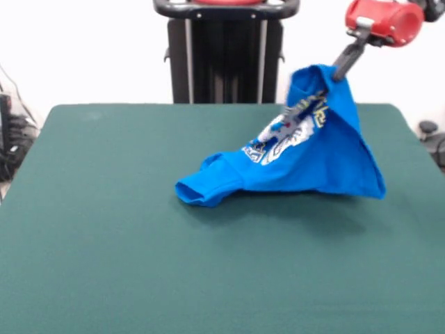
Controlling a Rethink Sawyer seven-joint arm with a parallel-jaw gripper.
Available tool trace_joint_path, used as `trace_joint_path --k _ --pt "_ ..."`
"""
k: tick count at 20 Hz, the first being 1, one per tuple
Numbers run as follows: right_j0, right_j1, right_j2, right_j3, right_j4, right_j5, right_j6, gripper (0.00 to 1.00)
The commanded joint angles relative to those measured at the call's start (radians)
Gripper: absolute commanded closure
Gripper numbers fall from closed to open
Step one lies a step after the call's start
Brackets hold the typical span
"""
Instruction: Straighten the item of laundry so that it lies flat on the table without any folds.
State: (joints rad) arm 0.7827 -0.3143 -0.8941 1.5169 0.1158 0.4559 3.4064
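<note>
The item of laundry (306, 160) is a bright blue T-shirt with a white graphic and yellow-edged lettering. It hangs like a tent: its top corner is lifted off the table (104, 229) at the far right, and its lower hem and a rolled sleeve (205, 188) still rest on the green cloth. My gripper (338, 75) comes down from the red arm at the upper right and is shut on the shirt's raised corner. The cloth hides the fingertips.
The black pedestal (224, 52) stands behind the table's far edge. Dark cables and gear lie off the table at the left edge (10, 149) and at the right edge (431, 136). Green cloth stretches broadly left and in front of the shirt.
</note>
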Motion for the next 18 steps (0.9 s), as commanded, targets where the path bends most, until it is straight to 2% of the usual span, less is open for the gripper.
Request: trace_joint_path --k 1,5,7,12,18 --pt "0.011 0.074 -0.089 0.121 0.056 -0.016 0.256 1.00" --pt "0.117 0.240 -0.186 0.082 0.166 0.175 0.444 1.00" --pt "0.136 0.301 -0.204 0.051 0.226 0.256 0.500 1.00" --pt "0.128 0.307 -0.157 0.010 0.345 0.336 0.518 1.00" --pt "0.138 0.419 -0.208 -0.081 0.437 0.462 0.634 1.00"
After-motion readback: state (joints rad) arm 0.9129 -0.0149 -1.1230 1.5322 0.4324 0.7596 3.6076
